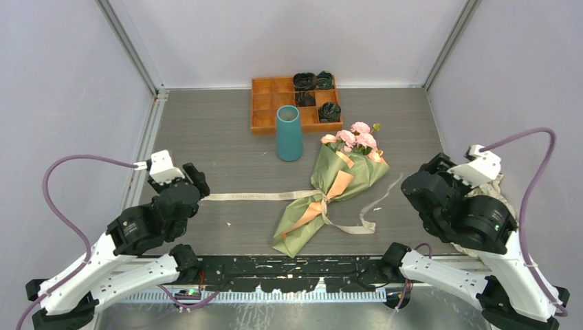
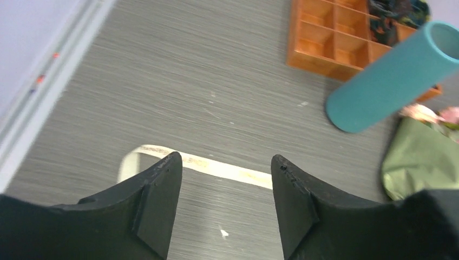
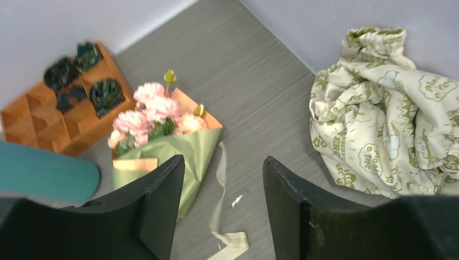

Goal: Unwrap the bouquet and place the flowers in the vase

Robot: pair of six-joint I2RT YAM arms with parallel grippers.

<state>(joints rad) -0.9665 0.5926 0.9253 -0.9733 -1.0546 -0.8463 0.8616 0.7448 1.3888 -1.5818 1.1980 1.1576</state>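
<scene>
The bouquet (image 1: 330, 185) lies on the table, a cone of olive-green and orange paper. Pink flowers (image 1: 354, 137) show at its wide far end. A cream ribbon (image 1: 254, 196) is still knotted round the cone, one tail stretched left and the other looping right. The teal vase (image 1: 289, 134) stands upright just left of the flowers. My left gripper (image 1: 198, 177) is open over the left ribbon tail (image 2: 216, 165), holding nothing. My right gripper (image 1: 418, 187) is open to the right of the bouquet (image 3: 184, 151), above the other ribbon tail (image 3: 219, 179), also empty.
An orange wooden compartment tray (image 1: 265, 103) with dark rosette lumps sits behind the vase. A crumpled cream patterned paper wad (image 3: 389, 108) lies at the table's right edge by my right arm. Walls close in the left, right and back sides.
</scene>
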